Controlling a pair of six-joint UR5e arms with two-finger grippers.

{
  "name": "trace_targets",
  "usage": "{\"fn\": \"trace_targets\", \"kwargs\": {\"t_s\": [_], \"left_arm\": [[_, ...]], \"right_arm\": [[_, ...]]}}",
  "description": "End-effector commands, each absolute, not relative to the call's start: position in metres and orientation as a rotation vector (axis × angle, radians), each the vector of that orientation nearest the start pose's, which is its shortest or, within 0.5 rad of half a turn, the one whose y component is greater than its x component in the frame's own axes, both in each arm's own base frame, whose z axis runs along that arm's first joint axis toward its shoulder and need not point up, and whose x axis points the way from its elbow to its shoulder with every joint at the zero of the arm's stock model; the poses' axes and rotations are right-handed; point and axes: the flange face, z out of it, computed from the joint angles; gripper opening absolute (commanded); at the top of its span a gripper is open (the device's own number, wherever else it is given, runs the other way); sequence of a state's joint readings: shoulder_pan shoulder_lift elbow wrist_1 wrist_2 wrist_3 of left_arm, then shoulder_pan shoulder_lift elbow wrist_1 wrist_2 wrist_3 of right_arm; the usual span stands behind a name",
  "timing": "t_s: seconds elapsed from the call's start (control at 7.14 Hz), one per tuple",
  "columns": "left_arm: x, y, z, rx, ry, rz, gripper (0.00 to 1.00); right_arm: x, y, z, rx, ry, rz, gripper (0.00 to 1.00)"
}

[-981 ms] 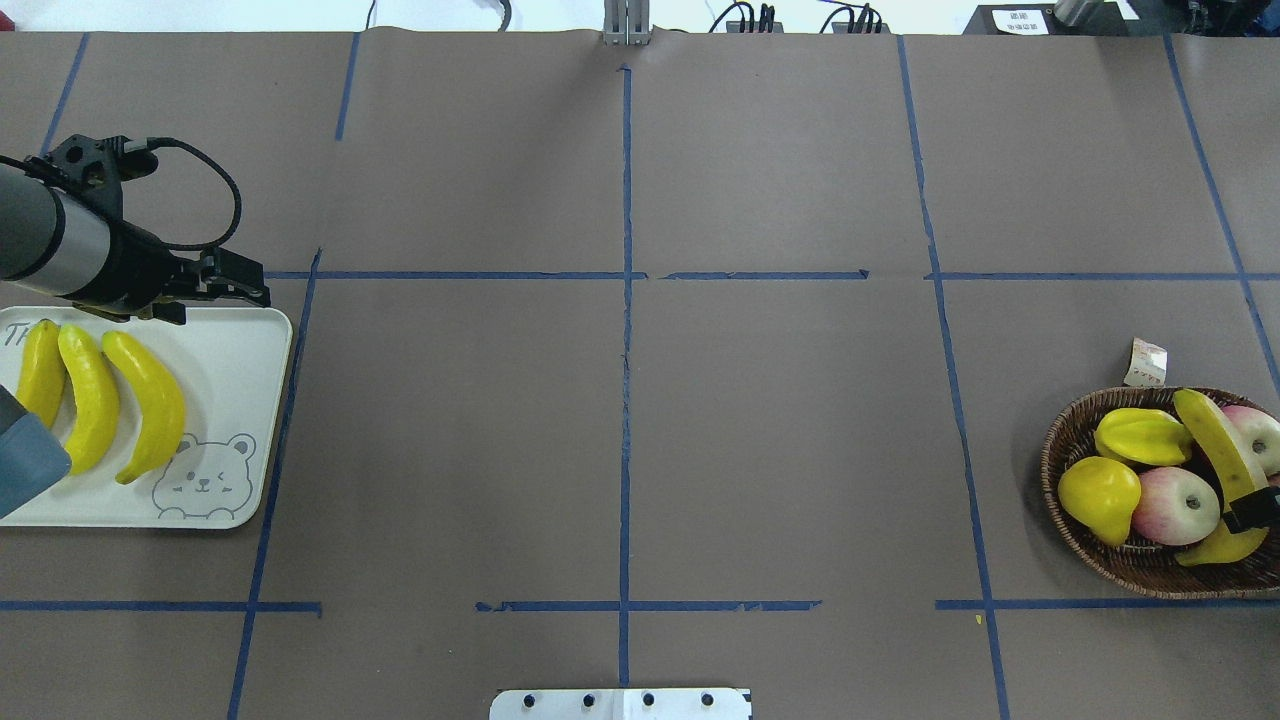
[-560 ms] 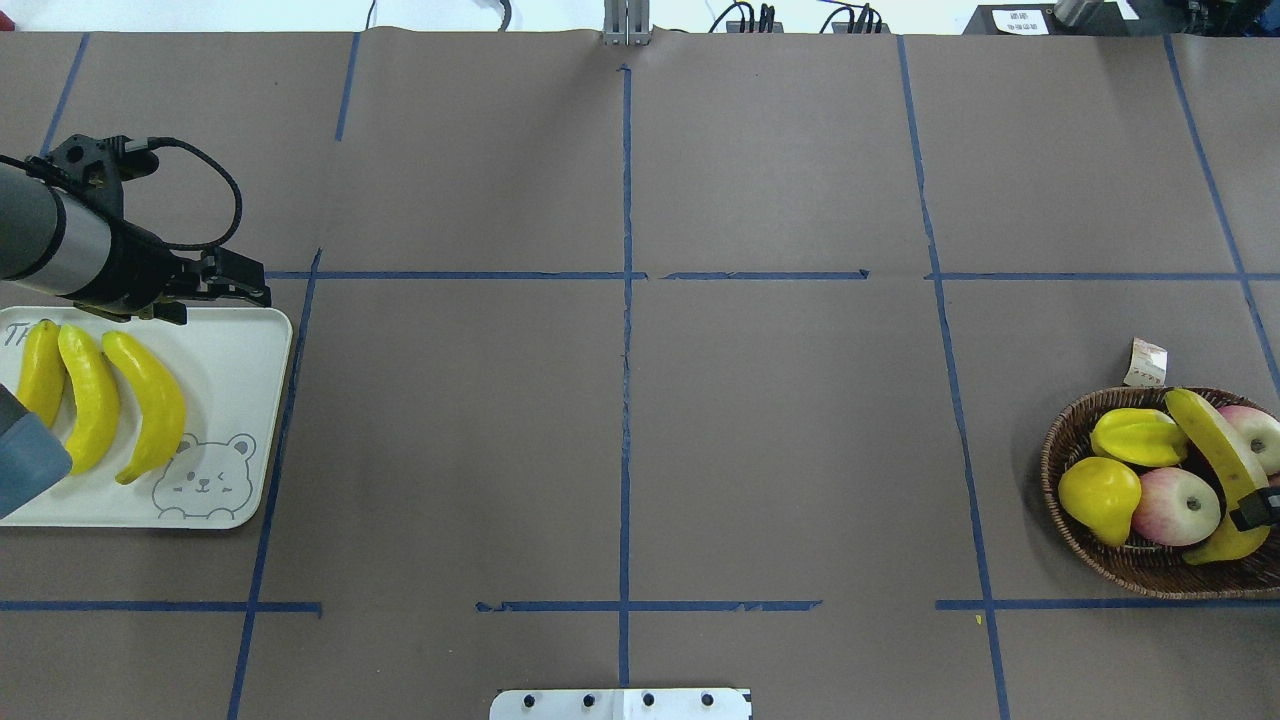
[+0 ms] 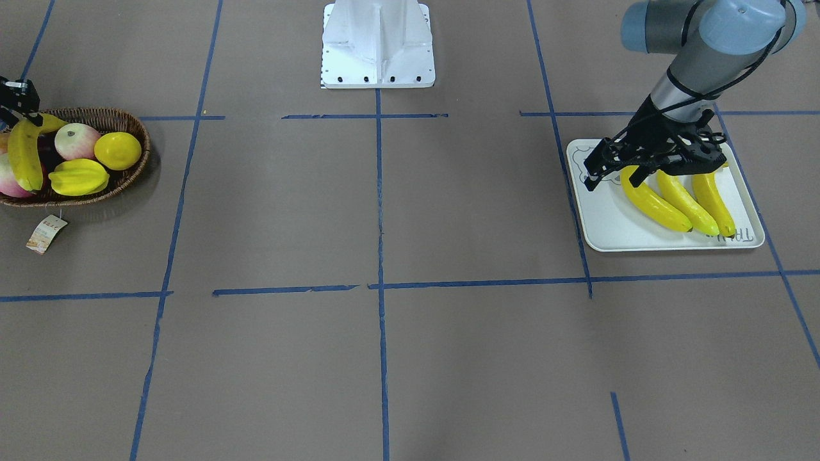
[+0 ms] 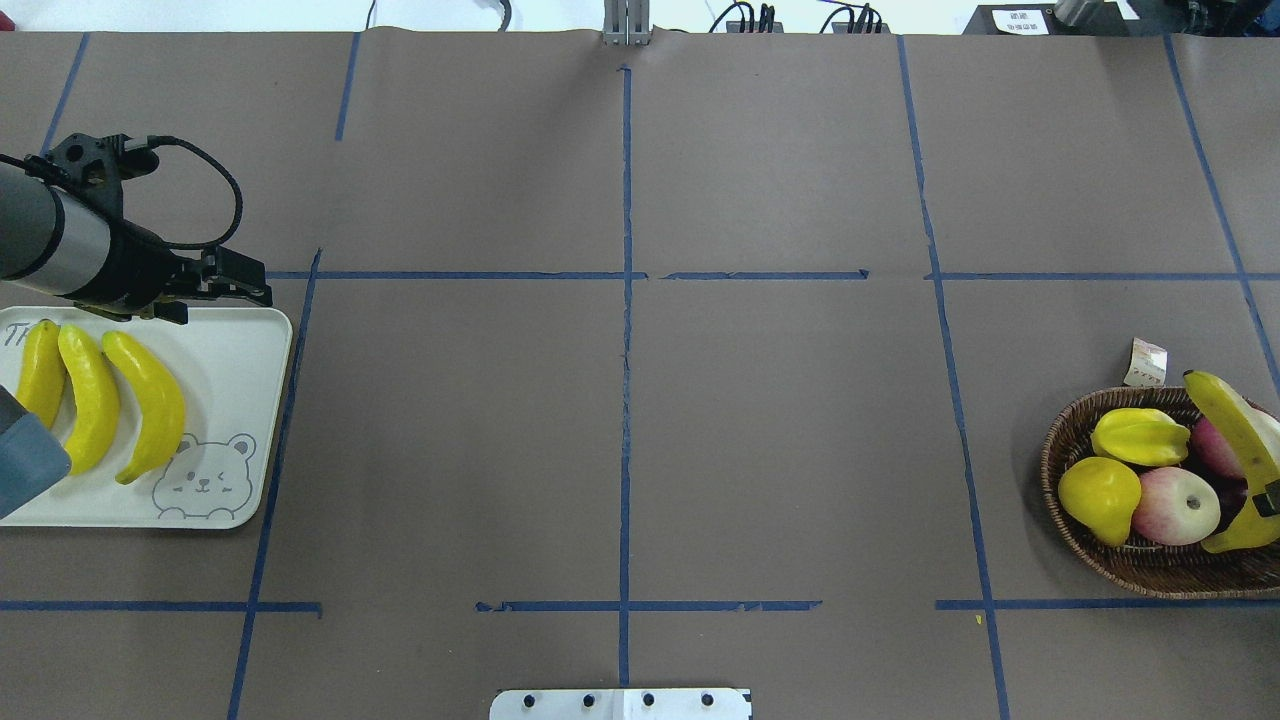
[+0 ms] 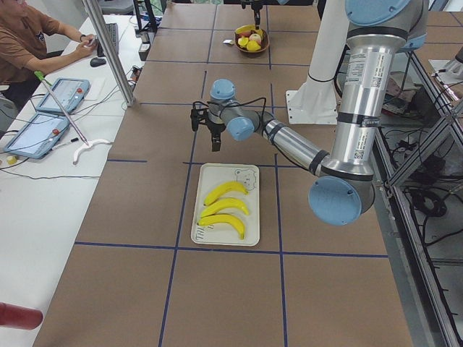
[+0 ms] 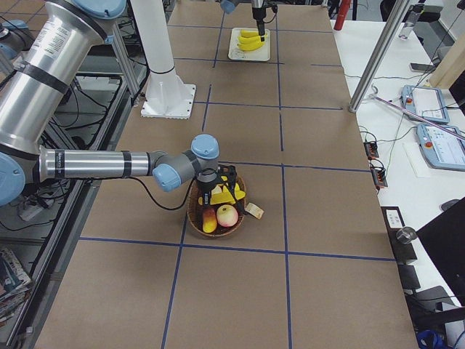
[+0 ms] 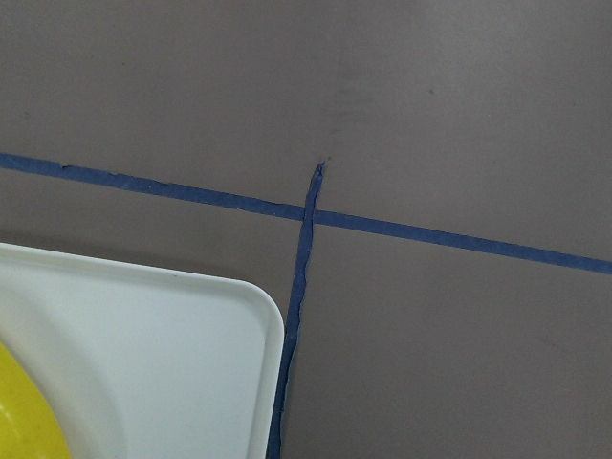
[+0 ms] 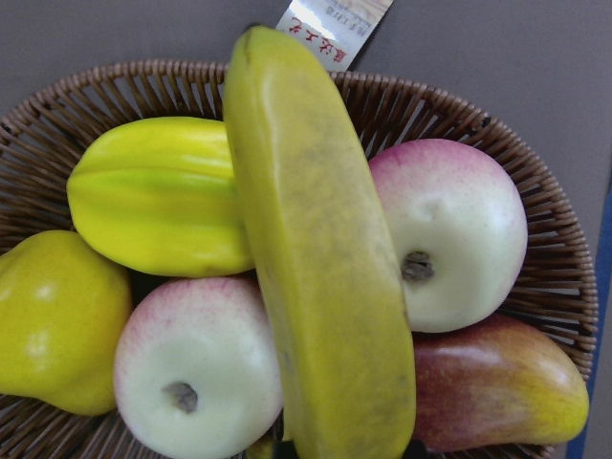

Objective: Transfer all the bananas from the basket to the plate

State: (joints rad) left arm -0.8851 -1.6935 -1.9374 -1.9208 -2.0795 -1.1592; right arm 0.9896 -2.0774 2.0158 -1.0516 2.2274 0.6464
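Three yellow bananas (image 4: 92,397) lie side by side on the pale bear-face plate (image 4: 235,350). My left gripper (image 4: 262,283) hovers open and empty over the plate's far edge, just beyond the bananas (image 3: 672,198). A fourth banana (image 4: 1228,430) is raised at a tilt over the brown wicker basket (image 4: 1050,450) at the right edge. My right gripper (image 4: 1270,497) is shut on that banana near its middle and is mostly cut off by the frame. In the right wrist view this banana (image 8: 316,258) hangs above the other fruit.
A yellow starfruit (image 4: 1140,437), a yellow pear-shaped fruit (image 4: 1098,497), pink-white apples (image 4: 1175,505) and a reddish mango (image 8: 497,392) stay in the basket. Its paper tag (image 4: 1146,362) lies on the table behind it. Blue tape lines cross the brown table cover.
The right gripper has just begun to lift the banana, which is still over the apples. The left arm and the three bananas on the plate have barely moved.
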Motion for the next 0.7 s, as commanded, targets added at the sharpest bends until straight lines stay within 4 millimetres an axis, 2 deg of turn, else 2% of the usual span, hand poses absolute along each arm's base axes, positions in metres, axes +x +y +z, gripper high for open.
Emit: {"fn": "trace_targets", "kwargs": {"t_s": [0.0, 0.14, 0.42, 0.56], "left_arm": [[0.270, -0.461, 0.380, 0.104, 0.956, -0.215, 1.00], [0.270, -0.462, 0.378, 0.105, 0.961, -0.212, 1.00], [0.272, -0.464, 0.372, 0.110, 0.969, -0.208, 1.00], [0.276, -0.467, 0.359, 0.116, 0.991, -0.194, 1.00]], "right_arm": [[-0.081, -0.302, 0.567, 0.013, -0.846, -0.025, 0.00], [-0.071, -0.310, 0.547, 0.041, -0.900, -0.009, 0.00], [-0.070, -0.340, 0.507, 0.093, -1.025, -0.031, 0.00], [-0.091, -0.360, 0.484, 0.116, -1.048, -0.077, 0.00]]}}
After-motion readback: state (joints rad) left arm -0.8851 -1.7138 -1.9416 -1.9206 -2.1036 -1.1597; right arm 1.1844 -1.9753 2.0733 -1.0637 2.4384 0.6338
